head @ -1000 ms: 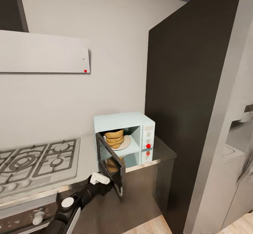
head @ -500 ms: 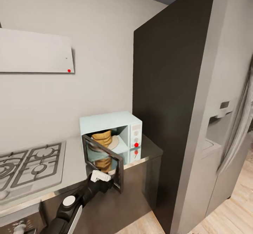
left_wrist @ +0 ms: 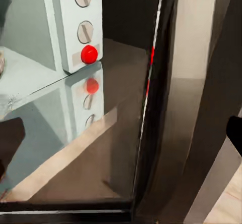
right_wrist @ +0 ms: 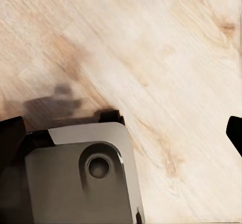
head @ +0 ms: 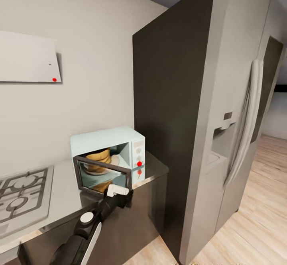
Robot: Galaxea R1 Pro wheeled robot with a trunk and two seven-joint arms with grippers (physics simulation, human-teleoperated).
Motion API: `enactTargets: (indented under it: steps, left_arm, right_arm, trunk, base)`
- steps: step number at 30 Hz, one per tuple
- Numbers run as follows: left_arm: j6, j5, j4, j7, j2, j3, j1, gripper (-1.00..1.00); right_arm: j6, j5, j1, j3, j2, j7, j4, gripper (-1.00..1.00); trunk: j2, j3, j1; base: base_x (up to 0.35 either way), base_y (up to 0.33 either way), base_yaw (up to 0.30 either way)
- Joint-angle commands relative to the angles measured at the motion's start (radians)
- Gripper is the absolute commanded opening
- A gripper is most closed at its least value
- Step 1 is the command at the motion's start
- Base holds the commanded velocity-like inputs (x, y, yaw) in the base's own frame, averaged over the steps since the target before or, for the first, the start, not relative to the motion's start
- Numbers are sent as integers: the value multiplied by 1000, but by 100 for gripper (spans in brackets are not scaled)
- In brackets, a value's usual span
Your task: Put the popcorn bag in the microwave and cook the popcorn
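Note:
The mint-blue microwave (head: 119, 139) stands on the steel countertop (head: 63, 195) against a dark tall cabinet. Its dark glass door (head: 104, 176) hangs partly swung in. Behind the door the tan popcorn bag (head: 97, 160) stands upright on the round plate inside. No popcorn kernels can be made out. My left gripper (head: 124, 195) is at the door's free edge. In the left wrist view this left gripper (left_wrist: 121, 138) is open, with the door's edge (left_wrist: 151, 108) between its spread fingers and the knob panel's red button (left_wrist: 89, 54) beyond. My right gripper (right_wrist: 123, 133) is open over the wooden floor.
A gas hob (head: 20, 195) lies on the counter left of the microwave. The dark tall cabinet (head: 171, 117) and a grey fridge (head: 239, 137) stand to the right. Wooden floor (head: 259, 217) runs past the fridge. Part of my base (right_wrist: 75, 178) is below the right gripper.
The head view has swung right, bringing the fridge in. The microwave door has swung from wide open toward shut, with my left gripper following its free edge.

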Motion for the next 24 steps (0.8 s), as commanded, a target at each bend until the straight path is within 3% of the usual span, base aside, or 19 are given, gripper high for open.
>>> enactTargets:
  steps: [1, 4, 5, 6, 9, 13, 18, 24]
  left_arm:
    - [6, -1, -2, 11, -1, 1, 0, 100]
    - [6, 0, -3, 20, 1, 8, 0, 100]
    - [6, 0, -3, 24, 2, 52, 0, 100]
    - [6, 0, -3, 35, 2, 74, 0, 100]
    - [6, 0, -2, 97, 3, 98, -1, 100]
    - [5, 1, -2, 129, 2, 103, -1, 100]
    - [-34, -1, -2, 134, 2, 103, -1, 100]
    - [-37, 1, -14, 161, 7, 102, -1, 100]
  right_arm:
    - [-4, -9, -2, 2, 1, 5, 3, 100]
    - [-5, -8, -2, 2, 3, 5, 3, 100]
    - [-5, -8, -2, 2, 4, 5, 3, 100]
    - [-5, -8, -2, 2, 4, 5, 3, 100]
    - [-5, -8, -2, 2, 5, 5, 3, 100]
    - [-5, -8, -2, 2, 3, 5, 3, 100]
    - [-4, -8, -2, 2, -1, 6, 3, 100]
    - [-4, -7, -2, 3, -1, 7, 3, 100]
  trunk:
    - [-1, -2, 0]
    - [-1, -2, 0]
    - [-1, -2, 0]
    - [-1, -2, 0]
    - [-1, -2, 0]
    - [-1, -2, 0]
    - [-1, -2, 0]
    - [-1, -2, 0]
  base:
    - [0, 0, -289]
    - [0, 0, -288]
    - [0, 0, -288]
    - [0, 0, -289]
    - [0, 0, -288]
    - [0, 0, -233]
    - [0, 0, -24]
    - [0, 0, 0]
